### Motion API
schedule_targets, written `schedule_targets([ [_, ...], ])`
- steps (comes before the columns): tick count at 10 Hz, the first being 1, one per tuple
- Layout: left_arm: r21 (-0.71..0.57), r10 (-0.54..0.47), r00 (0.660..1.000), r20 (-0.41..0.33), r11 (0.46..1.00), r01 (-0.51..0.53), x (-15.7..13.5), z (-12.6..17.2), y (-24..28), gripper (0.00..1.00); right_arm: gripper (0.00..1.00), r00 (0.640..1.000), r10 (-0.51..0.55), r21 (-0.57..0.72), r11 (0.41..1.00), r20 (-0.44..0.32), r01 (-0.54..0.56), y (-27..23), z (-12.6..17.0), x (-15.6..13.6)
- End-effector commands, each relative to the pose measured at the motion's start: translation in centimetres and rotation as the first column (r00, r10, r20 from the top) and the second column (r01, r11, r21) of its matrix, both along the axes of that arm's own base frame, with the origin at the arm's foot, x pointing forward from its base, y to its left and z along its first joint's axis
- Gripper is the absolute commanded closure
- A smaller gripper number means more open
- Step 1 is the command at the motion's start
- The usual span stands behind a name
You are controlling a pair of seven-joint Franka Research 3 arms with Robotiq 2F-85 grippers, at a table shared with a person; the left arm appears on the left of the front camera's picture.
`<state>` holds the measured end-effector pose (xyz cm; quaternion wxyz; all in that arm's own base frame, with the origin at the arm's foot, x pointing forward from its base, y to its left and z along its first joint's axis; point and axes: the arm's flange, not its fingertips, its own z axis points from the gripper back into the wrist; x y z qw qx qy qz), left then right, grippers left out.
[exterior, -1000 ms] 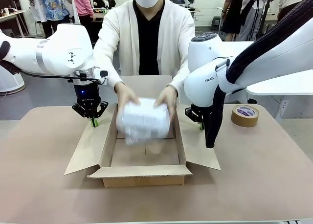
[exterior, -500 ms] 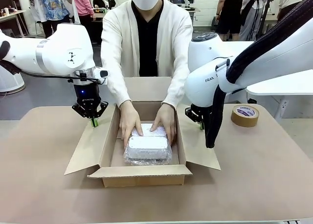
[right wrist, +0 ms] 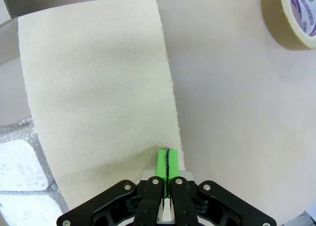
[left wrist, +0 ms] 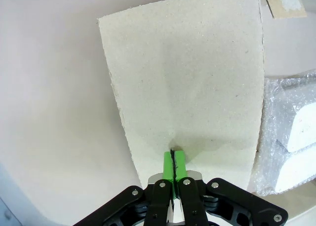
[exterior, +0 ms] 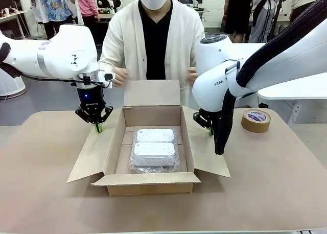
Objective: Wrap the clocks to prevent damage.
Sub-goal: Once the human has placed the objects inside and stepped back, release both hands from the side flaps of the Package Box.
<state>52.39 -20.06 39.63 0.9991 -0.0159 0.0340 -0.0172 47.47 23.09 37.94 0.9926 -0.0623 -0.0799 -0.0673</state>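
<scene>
I saw the clocks, a bubble-wrapped bundle, lying inside the open carton, midway between the table's side edges. My left gripper and right gripper, both pressed together and empty, touched its side flaps, apparently pinning them open.

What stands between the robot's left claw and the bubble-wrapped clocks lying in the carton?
The carton's left wall stands between them: the left claw, shut, sits outside over the folded-out left flap, and the clocks lie inside, low down. Above that wall nothing visible blocks the way.
</scene>
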Motion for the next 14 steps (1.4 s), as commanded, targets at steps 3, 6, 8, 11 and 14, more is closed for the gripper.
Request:
schedule_targets([
  [3, 0.008, -0.005, 1.0, -0.001, 1.0, 0.005, -0.1, -0.2, 0.1, 0.99, 0.99, 1.0, 0.0, -0.005, 1.0, 0.003, 0.0, 0.0, -0.1, -0.2],
  [6, 0.0, 0.0, 1.0, 0.0, 1.0, 0.0, 0.0, 0.0, 0.0, 0.99, 0.99, 1.0, 0.0, 0.0, 1.0, 0.0, 0.0, 0.0, 0.0, 0.0],
  [8, 0.017, -0.004, 1.0, -0.008, 1.0, 0.004, 1.0, 0.6, 0.2, 0.99, 0.99, 1.0, 0.014, 0.032, 0.999, 0.015, -0.015, 0.2, 1.0, 0.6],
  [11, -0.02, -0.043, 0.999, 0.025, 0.999, 0.043, -1.6, 5.6, 2.2, 0.99, 0.99, 0.995, 0.081, 0.07, 0.994, 0.049, -0.085, -1.7, 6.2, -2.4],
  [14, -0.022, -0.103, 0.99, 0.098, 0.994, 0.106, -7.3, 14.0, 7.4, 0.99, 0.99, 0.983, 0.093, 0.004, 0.995, 0.158, -0.095, -5.6, 14.6, -9.9],
])
